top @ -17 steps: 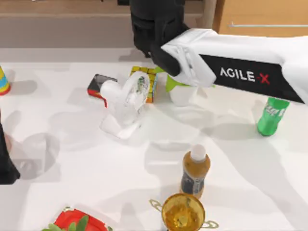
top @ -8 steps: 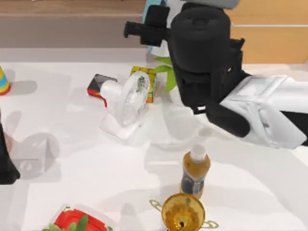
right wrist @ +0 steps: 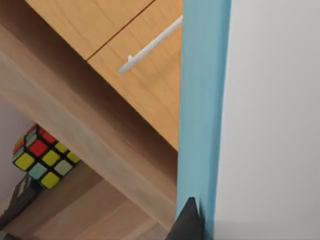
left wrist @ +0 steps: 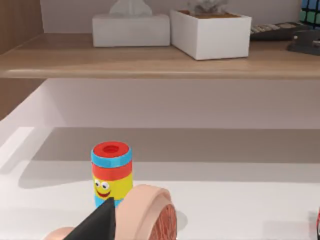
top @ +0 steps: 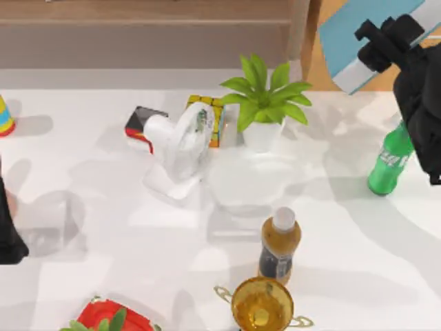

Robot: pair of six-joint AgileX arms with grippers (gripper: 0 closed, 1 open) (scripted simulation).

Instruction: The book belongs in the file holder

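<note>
The light-blue book [top: 342, 36] hangs tilted above the table's back right corner, its white-grey band of page edges along the lower side. My right gripper [top: 377, 43] is shut on it. In the right wrist view the book's blue edge [right wrist: 204, 100] runs up the picture, with a dark fingertip [right wrist: 190, 220] against it. The file holder is out of view. My left arm [top: 7, 238] stays parked at the table's left edge.
A potted plant [top: 265, 100], a white fan [top: 180, 148] and a colour cube [top: 208, 118] stand at the back middle. A green bottle [top: 386, 165] is right below the right arm. An orange bottle [top: 279, 245] and a gold cup [top: 262, 307] stand in front.
My right arm has swung from the back middle of the table to the far right, carrying the book with it. The plant now stands uncovered.
</note>
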